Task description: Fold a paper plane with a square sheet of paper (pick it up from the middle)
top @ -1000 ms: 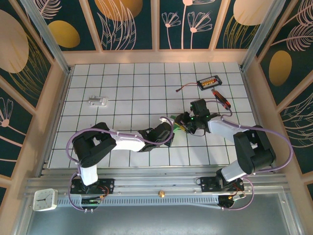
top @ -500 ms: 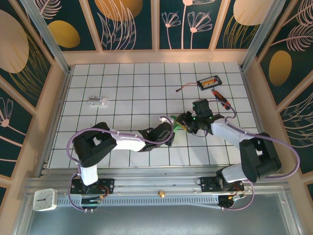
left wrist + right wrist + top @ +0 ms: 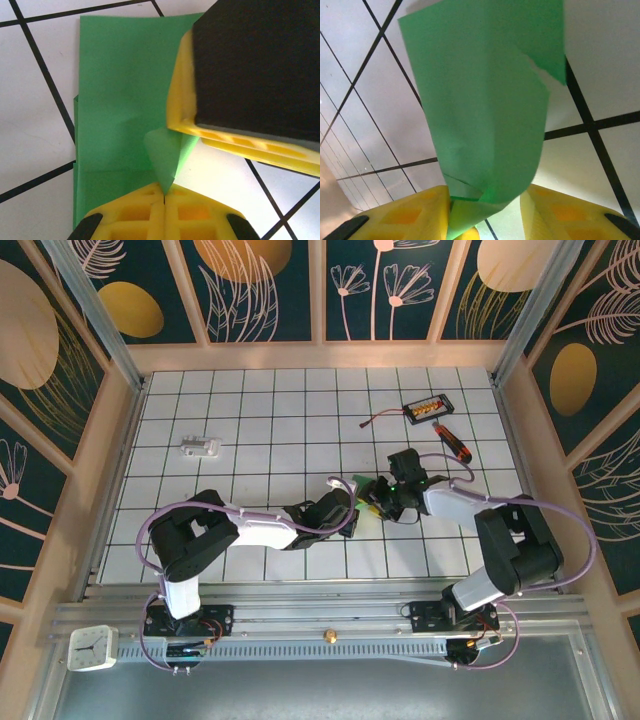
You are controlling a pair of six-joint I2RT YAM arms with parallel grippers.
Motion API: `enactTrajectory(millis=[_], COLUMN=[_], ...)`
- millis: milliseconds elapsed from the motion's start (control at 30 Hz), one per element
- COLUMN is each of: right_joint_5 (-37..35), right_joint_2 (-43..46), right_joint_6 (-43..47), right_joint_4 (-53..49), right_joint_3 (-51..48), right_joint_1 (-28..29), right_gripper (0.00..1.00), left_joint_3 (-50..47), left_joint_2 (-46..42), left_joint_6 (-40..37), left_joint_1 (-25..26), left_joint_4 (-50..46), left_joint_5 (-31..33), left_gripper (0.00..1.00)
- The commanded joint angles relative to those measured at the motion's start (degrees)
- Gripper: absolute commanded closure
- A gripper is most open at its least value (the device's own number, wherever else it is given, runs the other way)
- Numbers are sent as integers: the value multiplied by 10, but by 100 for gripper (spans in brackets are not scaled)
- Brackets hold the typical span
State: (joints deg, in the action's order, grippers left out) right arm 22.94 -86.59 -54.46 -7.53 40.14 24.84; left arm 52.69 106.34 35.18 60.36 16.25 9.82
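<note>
Looks like a robotics lab cell: gridded white counter [image 3: 260, 410], aluminium rail [image 3: 300, 615], leaf-patterned wall panels [image 3: 260, 290] enclosing it.

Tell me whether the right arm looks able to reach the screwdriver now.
Probably yes: the screwdriver lies on the table near the right gripper, nothing between. But that gripper's fingers straddle the green paper, pinched by the left gripper, so it must leave that first.
</note>
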Motion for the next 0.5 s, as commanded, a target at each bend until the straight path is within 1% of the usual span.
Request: enactTrajectory(millis=[0, 133, 300, 467], right_joint_5=[11, 14, 25, 32], right_joint_2=[-9, -6, -4, -4], right_joint_6=[-8, -10, -7, -10], right_joint_4=[18, 19, 18, 28], right_joint_3=[14, 15, 15, 3], right_joint_1=[1, -12, -30, -41], right_gripper=[60, 61, 57, 57], left_joint_3=[5, 5, 0, 2], left_joint_2=[5, 7, 6, 9], left_joint_6=[-3, -5, -5, -6], left_joint_1=[3, 4, 3, 3], left_joint_4=[7, 7, 9, 10], left_joint_5=[-6, -13, -14, -16], left_gripper=[100, 100, 100, 100])
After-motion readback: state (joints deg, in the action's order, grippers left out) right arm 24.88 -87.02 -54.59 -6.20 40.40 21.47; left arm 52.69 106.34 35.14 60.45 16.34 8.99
